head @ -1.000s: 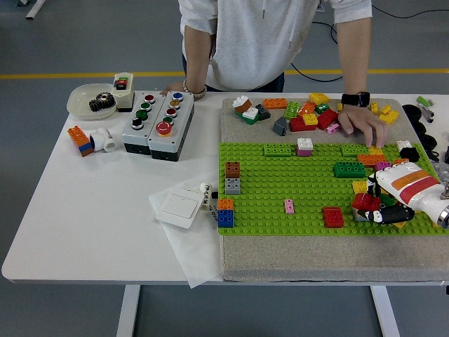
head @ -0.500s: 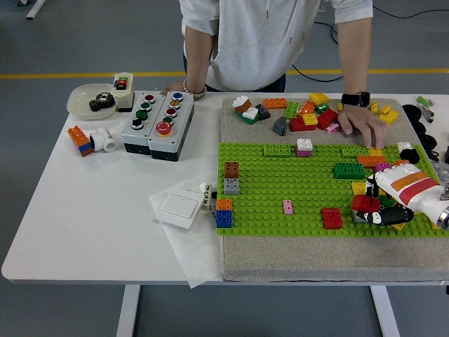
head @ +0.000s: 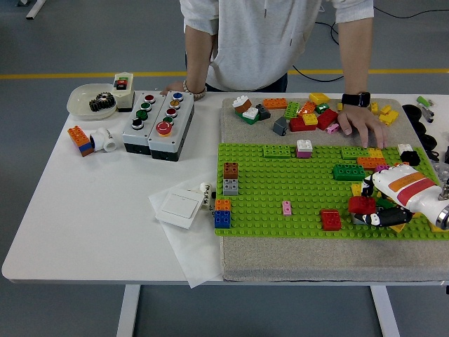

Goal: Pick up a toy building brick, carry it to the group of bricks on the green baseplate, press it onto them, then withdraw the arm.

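White table [head: 105,210], grey floor behind; red brick [head: 363,205] held low over the right end of the green baseplate [head: 280,186].
The right hand [head: 382,210] comes in from the right edge, its fingers curled around the red brick, which sits at or just above the studs beside a yellow brick [head: 358,188] and a green brick [head: 349,171], probably lining up to press on. Can't tell if the red brick touches the studs yet; the fingers cover its right side and whatever is under the palm. A person's hand [head: 363,124] lies flat on the mat [head: 231,116] by the loose brick pile [head: 309,116], likely steadying the base. Left arm not visible. Right wrist cut off by the frame edge.
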